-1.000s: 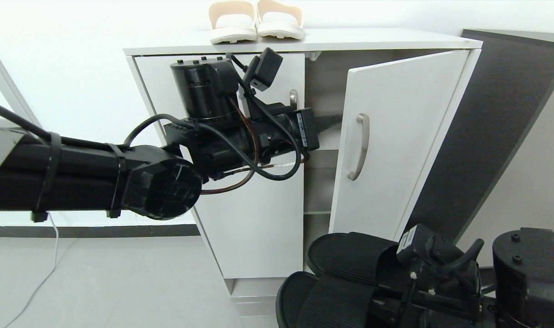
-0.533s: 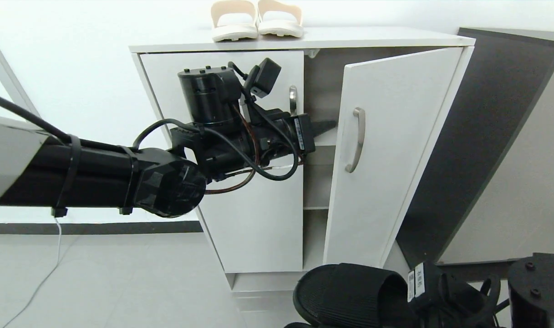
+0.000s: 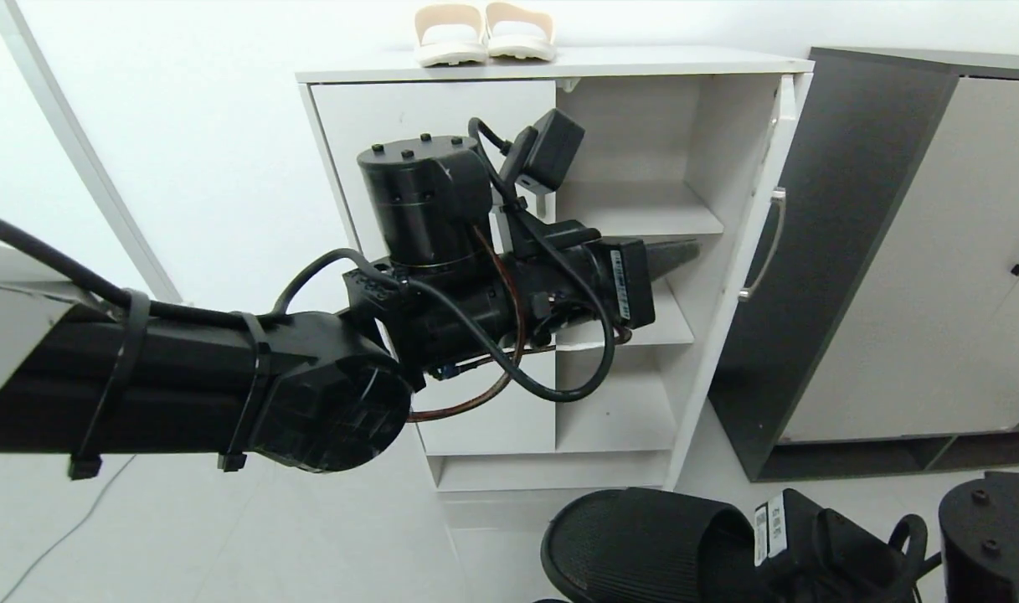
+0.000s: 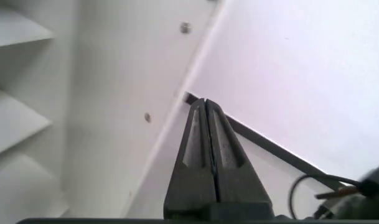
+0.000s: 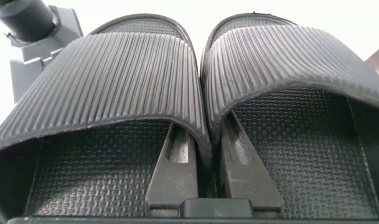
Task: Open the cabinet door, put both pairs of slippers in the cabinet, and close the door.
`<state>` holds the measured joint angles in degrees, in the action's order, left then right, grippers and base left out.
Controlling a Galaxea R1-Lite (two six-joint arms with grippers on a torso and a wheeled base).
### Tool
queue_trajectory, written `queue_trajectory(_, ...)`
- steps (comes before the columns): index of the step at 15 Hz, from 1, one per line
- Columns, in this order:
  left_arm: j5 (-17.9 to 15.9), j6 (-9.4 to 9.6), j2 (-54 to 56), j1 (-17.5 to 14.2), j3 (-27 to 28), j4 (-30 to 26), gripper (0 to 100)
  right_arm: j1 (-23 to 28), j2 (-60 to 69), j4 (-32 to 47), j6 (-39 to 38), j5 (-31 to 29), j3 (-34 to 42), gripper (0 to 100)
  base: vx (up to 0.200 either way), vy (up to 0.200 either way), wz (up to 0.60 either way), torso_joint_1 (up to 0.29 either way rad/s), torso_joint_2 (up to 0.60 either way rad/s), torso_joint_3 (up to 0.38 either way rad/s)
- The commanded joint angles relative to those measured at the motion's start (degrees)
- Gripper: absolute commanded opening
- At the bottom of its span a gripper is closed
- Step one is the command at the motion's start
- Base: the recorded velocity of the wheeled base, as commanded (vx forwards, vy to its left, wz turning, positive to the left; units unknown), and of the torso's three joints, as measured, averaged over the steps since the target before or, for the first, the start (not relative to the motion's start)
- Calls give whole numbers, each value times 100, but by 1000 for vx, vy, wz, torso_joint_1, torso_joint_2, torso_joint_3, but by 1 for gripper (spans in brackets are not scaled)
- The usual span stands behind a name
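Right gripper pinches ribbed black slippers, seemingly by adjoining straps.

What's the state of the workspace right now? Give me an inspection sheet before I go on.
Surface: white cabinet top, carrying the cream slippers.
Job's things: right door swung wide open, shelves showing; left door shut; black slippers held low in front.
Clutter: nothing seen.
Grippers: left tool shut, holding nothing, before the open shelves; right tool shut on the black slippers, pinching their inner sides.
Cables: cable loops on the left arm; thin wire on the floor.
Surroundings: white wall, grey cabinet on the right.
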<state>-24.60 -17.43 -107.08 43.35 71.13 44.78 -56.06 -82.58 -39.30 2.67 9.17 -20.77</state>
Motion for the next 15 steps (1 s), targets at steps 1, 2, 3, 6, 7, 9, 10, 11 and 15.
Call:
queue_trajectory(1, 69, -6, 38, -178, -20, 22, 0, 43, -92, -16, -21, -29, -50, 0, 0, 0, 0, 0, 0, 0)
queue_trajectory(2, 210, -6, 38, -468, -38, 22, 0, 228, -153, -16, -38, -38, -129, 0, 0, 0, 0, 0, 0, 0)
queue_trajectory(3, 351, -6, 73, -696, -91, 5, 0, 403, -224, -16, -47, -38, -199, 0, 0, 0, 0, 0, 0, 0)
queue_trajectory(6, 737, -6, 1286, -1672, -1444, 5, 0, 1063, -593, -16, -478, -425, -665, 0, 0, 0, 0, 0, 0, 0)
queue_trajectory(7, 737, -6, 1902, -1865, -1901, -39, 0, 1142, -760, -16, -619, -723, -858, 0, 0, 0, 0, 0, 0, 0)
queue_trajectory(9, 904, -6, 3334, -2261, -2657, -496, 0, 1229, -1041, -16, -680, -1339, -1219, 0, 0, 0, 0, 0, 0, 0)
queue_trajectory(10, 1124, 12, 4090, -2472, -2859, -1085, 0, 1221, -1138, -16, -698, -1585, -1333, 0, 0, 0, 0, 0, 0, 0)
queue_trajectory(11, 1344, 56, 4863, -2665, -2974, -1867, 0, 1221, -1225, -16, -698, -1813, -1412, 0, 0, 0, 0, 0, 0, 0)
queue_trajectory(15, 2152, 495, 7720, -2990, -3703, -4583, 0, 1221, -1524, -236, -953, -2341, -1649, 0, 0, 0, 0, 0, 0, 0)
